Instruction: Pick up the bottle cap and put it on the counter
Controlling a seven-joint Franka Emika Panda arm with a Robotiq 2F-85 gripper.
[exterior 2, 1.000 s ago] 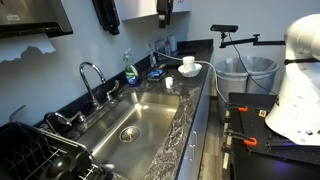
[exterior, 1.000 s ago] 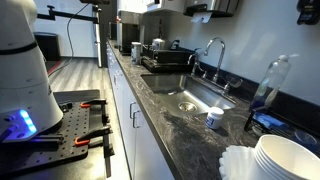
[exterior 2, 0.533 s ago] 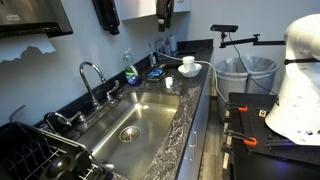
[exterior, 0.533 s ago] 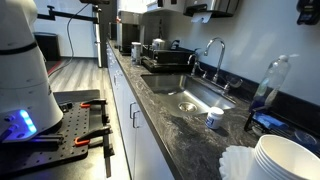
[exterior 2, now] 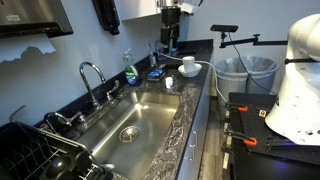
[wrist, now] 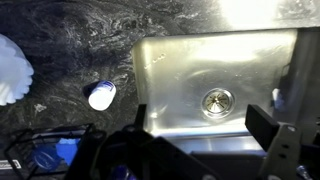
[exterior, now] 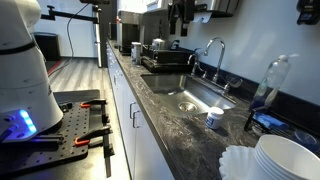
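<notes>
My jaws are spread wide and empty, hanging high above the steel sink. The bottle cap is well off to one side of them, low in the wrist view. It looks like a small blue round thing lying in a dark tray, though it is too blurred for me to be sure of its outline.

My main worry is the long sideways travel. The small white bottle stands between the jaws and the cap, so a low sweep could knock it into the basin. The tray's rim may block one finger, and then the cap would skid or tip instead of seating. I could also mistake the other blue shape beside it for the cap.

The surface, the counter, is dark speckled stone. A stack of white tubs sits at its far end, beyond the bottle. The room is a kitchen with white cabinets below.
</notes>
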